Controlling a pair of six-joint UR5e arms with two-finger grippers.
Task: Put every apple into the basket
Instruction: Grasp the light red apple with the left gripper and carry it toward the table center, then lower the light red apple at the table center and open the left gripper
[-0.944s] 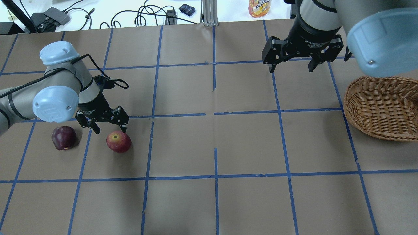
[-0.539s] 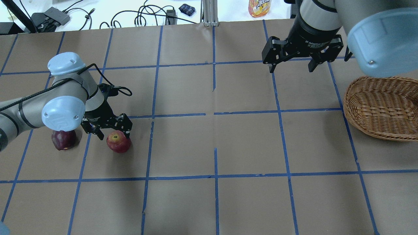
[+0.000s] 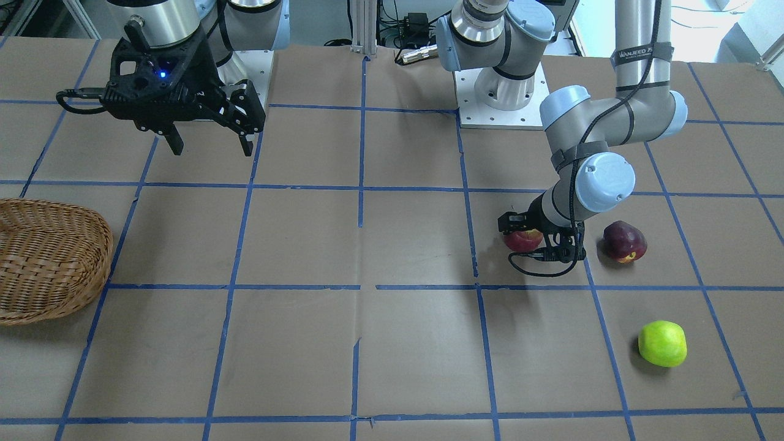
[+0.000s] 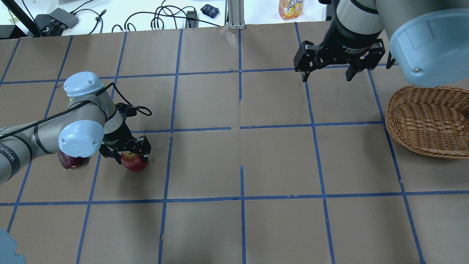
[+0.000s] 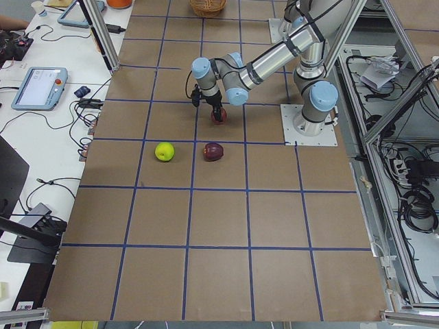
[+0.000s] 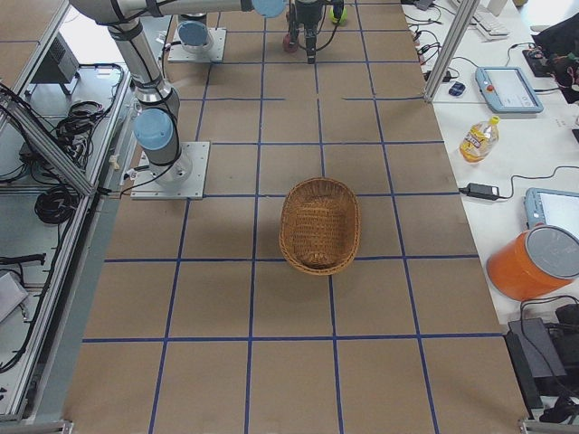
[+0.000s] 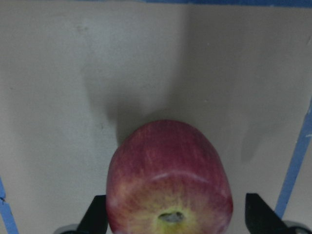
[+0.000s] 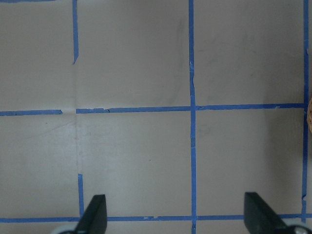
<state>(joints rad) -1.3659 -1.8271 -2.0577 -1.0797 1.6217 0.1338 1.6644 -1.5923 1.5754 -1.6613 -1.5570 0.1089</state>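
My left gripper (image 4: 130, 156) is straddling the red apple (image 4: 134, 165) on the counter (image 4: 271, 157), spread apart. My right gripper (image 4: 327, 76) is hovering, also spread.

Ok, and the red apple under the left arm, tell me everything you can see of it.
The red apple is round and glossy, its skin streaked red, with a yellowish dimple around a dark stem pit facing roughly upward. It sits on the brown-paper table inside one blue-taped square. The open left pincer straddles it, one finger very close to its side and a gap at the other, so it is not clamped.
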